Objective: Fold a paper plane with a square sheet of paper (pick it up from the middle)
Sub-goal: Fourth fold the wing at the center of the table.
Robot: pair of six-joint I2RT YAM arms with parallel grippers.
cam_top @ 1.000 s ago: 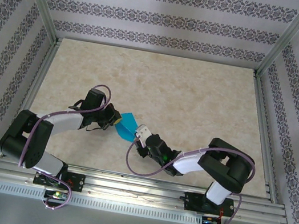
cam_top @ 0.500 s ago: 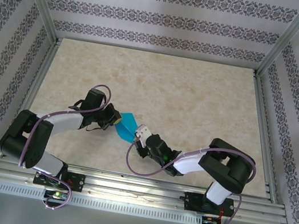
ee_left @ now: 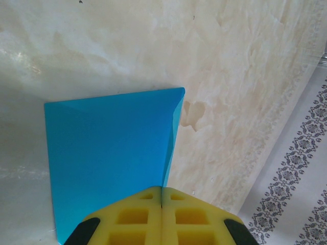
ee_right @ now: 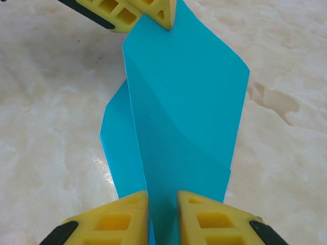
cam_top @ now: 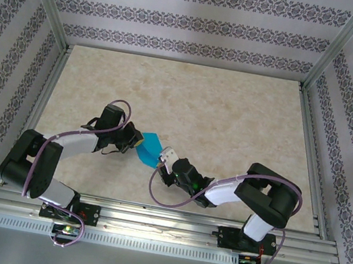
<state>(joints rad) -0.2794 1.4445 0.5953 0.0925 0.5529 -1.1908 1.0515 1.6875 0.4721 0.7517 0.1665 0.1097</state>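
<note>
Paper (cam_top: 149,149), teal-blue, one piece, partly folded with a slanting crease and a layer doubled over; sits left of centre in the near half of the worktop (cam_top: 227,114), held up between the two arms. Left end effector (cam_top: 135,141): yellow pads pressed fully together, closed on the paper's left edge; its own camera shows the paper (ee_left: 107,153) spreading away from the left end effector (ee_left: 161,196) as a flat blue panel with one folded margin along the right side. Right end effector (cam_top: 167,158): approaches from the near right, yellow pads narrowly parted; in its own camera the paper (ee_right: 184,117) runs down into the gap of the right end effector (ee_right: 162,204), but whether the pads pinch it or merely stand either side, I cannot tell. Left end effector (ee_right: 148,10) appears at the far end of the paper there. Worktop: pale marbled surface. Walls (cam_top: 182,20): patterned stripes, on left, right and far sides.
</note>
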